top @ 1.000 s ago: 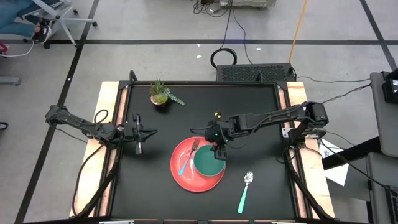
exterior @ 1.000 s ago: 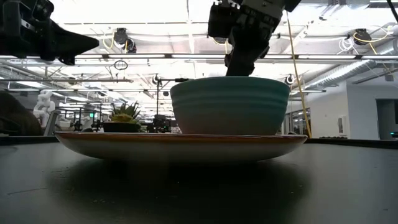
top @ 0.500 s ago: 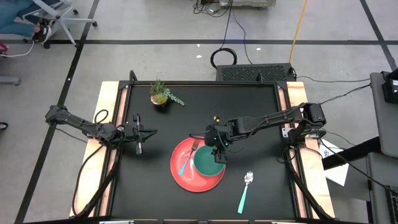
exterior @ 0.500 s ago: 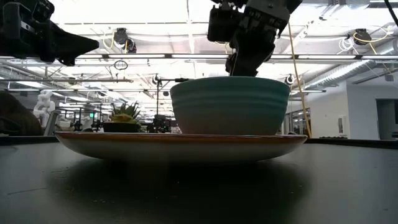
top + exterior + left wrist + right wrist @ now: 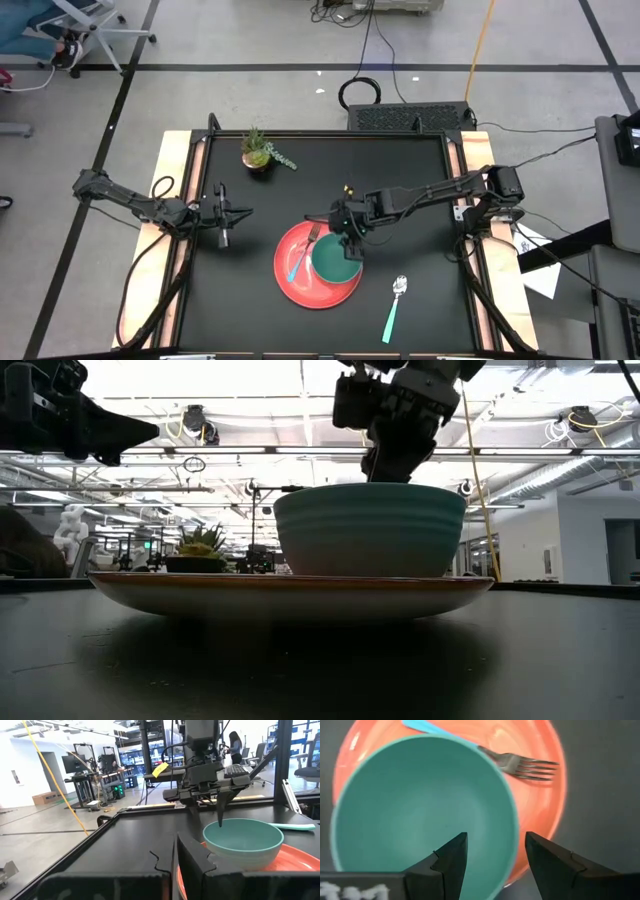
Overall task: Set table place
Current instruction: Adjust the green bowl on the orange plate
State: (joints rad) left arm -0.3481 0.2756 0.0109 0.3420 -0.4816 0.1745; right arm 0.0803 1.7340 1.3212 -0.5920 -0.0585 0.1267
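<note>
The teal bowl stands on the right part of the red plate at the table's middle. The fork lies on the plate to the left of the bowl. The spoon lies on the black table, right of the plate and nearer the front edge. My right gripper is open and points down over the bowl's far right rim, one finger above the inside and one above the outside; I see no touch. My left gripper is shut and empty, held above the table's left side.
A small potted plant stands near the table's far edge, left of centre. Pale wooden strips run along the table's two short sides. Bare black top lies in front of the plate and between the plate and my left gripper.
My right gripper has shifted slightly above the bowl's rim and tipped a little. The bowl, plate, fork and spoon have stayed where they were.
</note>
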